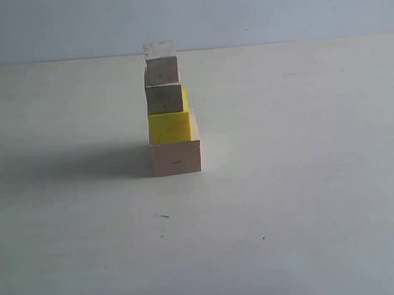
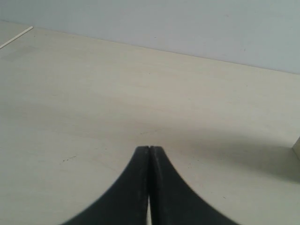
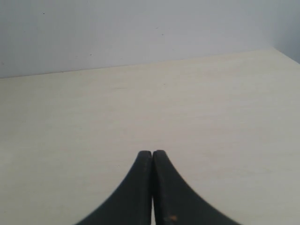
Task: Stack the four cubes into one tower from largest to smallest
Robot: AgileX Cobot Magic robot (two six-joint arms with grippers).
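The tower stands in the exterior view, left of centre on the table. Its base is the largest pale wood cube (image 1: 176, 157), then the yellow cube (image 1: 169, 127), the mid greyish cube (image 1: 164, 99) and the smallest greyish cube (image 1: 161, 69) on top. Neither arm shows in the exterior view. My left gripper (image 2: 149, 148) is shut with nothing between its black fingers, over bare table; a pale cube corner (image 2: 296, 148) peeks in at that frame's edge. My right gripper (image 3: 152, 152) is shut and empty too, with no cube in its view.
The pale table (image 1: 303, 182) runs back to a light blue wall (image 1: 276, 13). The tower casts a shadow (image 1: 80, 164) to its left. A thin white strip (image 2: 16, 37) lies far off in the left wrist view.
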